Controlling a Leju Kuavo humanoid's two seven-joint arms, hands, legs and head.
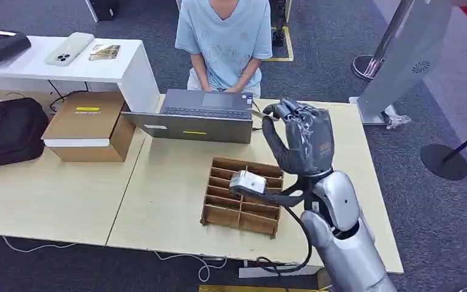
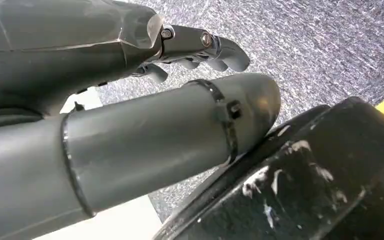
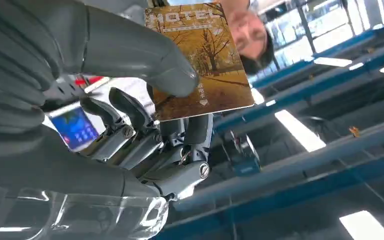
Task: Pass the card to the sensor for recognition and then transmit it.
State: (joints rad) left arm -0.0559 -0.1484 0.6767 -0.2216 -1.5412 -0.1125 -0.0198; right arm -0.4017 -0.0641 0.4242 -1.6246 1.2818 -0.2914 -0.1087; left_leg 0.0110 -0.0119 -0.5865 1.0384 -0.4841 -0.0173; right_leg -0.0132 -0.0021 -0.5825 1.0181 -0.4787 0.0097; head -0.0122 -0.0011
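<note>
Between thumb and fingers of the right hand [image 1: 301, 140], raised over the table [image 1: 170, 176], a yellow hotel card [image 3: 200, 60] is pinched flat, thumb [image 3: 130, 52] pressing its printed face, the darker fingers [image 3: 130, 120] backing it from behind. The pinch looks shallow, set near one edge of the card; a quick swing toward a reader could likely twist or drop it into the wooden divider tray [image 1: 243, 198] below the fingers. Beyond the fingertips sit a laptop [image 1: 204, 115] and a seated person [image 1: 225, 42], to whom the card may go. Which object is the sensor cannot be told. The left hand [image 2: 130, 125] hangs over carpet, fingers loosely curled and holding nothing that shows. From the head view the card itself is barely a sliver.
</note>
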